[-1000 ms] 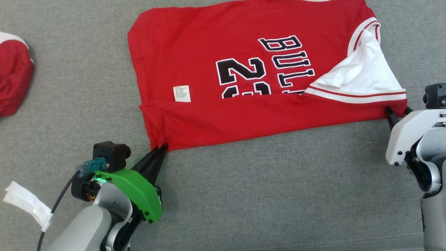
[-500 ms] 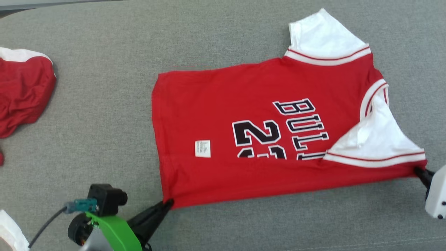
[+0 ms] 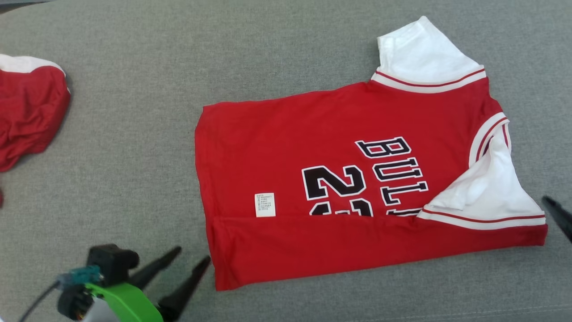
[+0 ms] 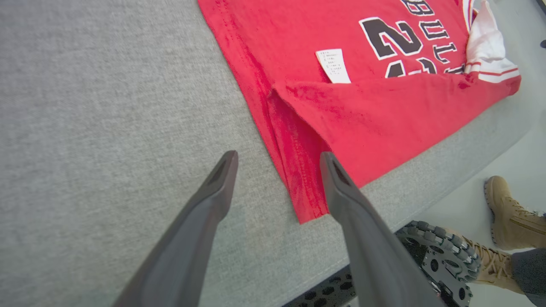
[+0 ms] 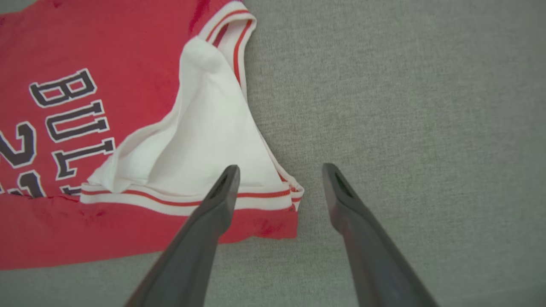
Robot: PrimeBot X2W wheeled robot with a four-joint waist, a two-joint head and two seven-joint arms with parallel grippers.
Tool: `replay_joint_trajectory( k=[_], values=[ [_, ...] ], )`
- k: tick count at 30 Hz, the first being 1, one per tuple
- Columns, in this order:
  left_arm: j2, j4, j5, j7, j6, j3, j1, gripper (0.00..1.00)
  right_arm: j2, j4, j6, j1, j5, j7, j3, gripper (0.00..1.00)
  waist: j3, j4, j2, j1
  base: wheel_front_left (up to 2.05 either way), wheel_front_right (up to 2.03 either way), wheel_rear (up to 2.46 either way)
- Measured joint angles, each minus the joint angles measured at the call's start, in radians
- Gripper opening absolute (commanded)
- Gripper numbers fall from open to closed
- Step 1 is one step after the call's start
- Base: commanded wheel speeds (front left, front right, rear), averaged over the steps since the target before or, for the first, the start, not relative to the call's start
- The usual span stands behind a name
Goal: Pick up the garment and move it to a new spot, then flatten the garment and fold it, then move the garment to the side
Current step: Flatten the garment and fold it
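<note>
The garment (image 3: 339, 188) is a red jersey with black lettering and white sleeves, lying flat on the grey padded surface (image 3: 134, 170). Its near long edge is folded over into a strip (image 3: 357, 246). My left gripper (image 3: 193, 253) stands open just left of the strip's near left corner, touching nothing. In the left wrist view that corner (image 4: 305, 204) lies between the spread fingers of my left gripper (image 4: 278, 154). My right gripper (image 5: 280, 167) is open above the red and white sleeve corner (image 5: 286, 204), and one finger (image 3: 558, 212) shows at the head view's right edge.
A second crumpled red and white garment (image 3: 27, 112) lies at the far left. The surface's near edge (image 4: 384, 238) runs close below the jersey. Beyond it are the robot's wheel (image 4: 443, 256) and a person's tan boots (image 4: 507, 213) on the floor.
Both grippers have opened and let go of the garment's near corners, which now rest on the surface. The head camera shifted earlier, so the jersey sits lower in view.
</note>
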Motion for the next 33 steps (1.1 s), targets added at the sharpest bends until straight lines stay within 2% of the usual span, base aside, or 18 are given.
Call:
replay_joint_trajectory(
  k=[4, 8, 10, 13, 17, 18, 24, 33],
  values=[
    [0.036, -0.011, 0.040, -0.025, 0.021, 0.084, -0.123, 1.00, -0.040, -0.112, 0.000, -0.170, 0.023, 0.040, -0.009, 1.00, 0.041, 0.009, 0.0000, 0.0000, 0.00, 0.00, 0.00],
    [-0.008, 0.017, 0.074, -0.017, 0.002, 0.097, -0.323, 1.00, -0.073, -0.091, 0.000, -0.427, -0.061, 0.038, 0.057, 1.00, 0.104, 0.018, 0.0000, 0.0000, 0.00, 0.00, 0.00],
    [-0.060, 0.065, 0.093, -0.015, -0.014, 0.082, -0.438, 1.00, -0.085, -0.035, 0.000, -0.551, -0.137, 0.026, 0.121, 1.00, 0.145, 0.026, 0.0000, 0.0000, 0.00, 0.00, 0.00],
    [-0.132, 0.149, 0.125, -0.013, -0.037, 0.044, -0.568, 1.00, -0.066, 0.089, 0.000, -0.732, -0.215, -0.020, 0.189, 1.00, 0.207, 0.044, 0.0000, 0.0001, 0.00, 0.00, 0.00],
    [-0.214, 0.239, 0.139, -0.021, -0.058, 0.006, -0.657, 1.00, -0.039, 0.255, 0.000, -0.868, -0.297, -0.087, 0.246, 1.00, 0.269, 0.074, 0.0000, 0.0001, 0.00, 0.00, 0.00],
    [-0.229, 0.279, 0.151, -0.022, -0.067, -0.013, -0.689, 1.00, -0.026, 0.337, 0.000, -0.914, -0.326, -0.114, 0.273, 1.00, 0.297, 0.094, 0.0000, 0.0002, 0.00, 0.00, 0.00],
    [-0.248, 0.334, 0.157, -0.025, -0.084, -0.037, -0.749, 1.00, 0.014, 0.501, 0.001, -0.996, -0.379, -0.172, 0.276, 1.00, 0.356, 0.134, 0.0000, 0.0002, 0.00, 0.00, 0.00],
    [-0.236, 0.328, 0.128, 0.011, -0.097, -0.062, -0.772, 1.00, 0.021, 0.565, 0.000, -1.018, -0.360, -0.186, 0.294, 1.00, 0.362, 0.130, 0.0000, 0.0001, 0.00, 0.00, 0.00]
  ],
)
